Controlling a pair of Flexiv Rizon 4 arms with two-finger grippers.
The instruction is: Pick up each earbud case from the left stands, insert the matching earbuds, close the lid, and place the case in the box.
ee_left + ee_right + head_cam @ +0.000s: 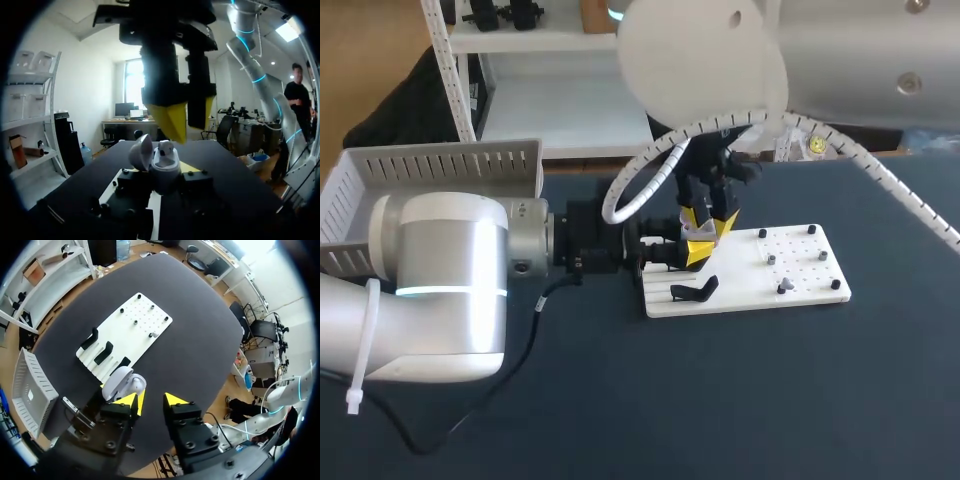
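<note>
Left end effector is clamped on the case, one finger on each side. The case is held off the table, over the left end of the board, which lies toward the table's far edge near its middle. Case stands upright with its long axis vertical and its opening up. Lid is hinged open, tipped back to one side of the body and standing higher than the rim. One earbud sits in the case and pokes up above the rim. Can't tell whether a second one is in there.

Right arm comes in from the far right and its end effector points straight down over the case. Its fingers are apart with nothing between them. In the right wrist view one yellow tip is right at the edge of the case; in the left wrist view the same tip hangs just above the earbud. Contact can't be confirmed.

The board's long axis runs left to right along the table. Black stand is on its left part, by the near edge, and small pegs are on its right part. In the right wrist view, three black stands show in a row at that end.

Box sits at the far left corner of the table, well apart from the board.
</note>
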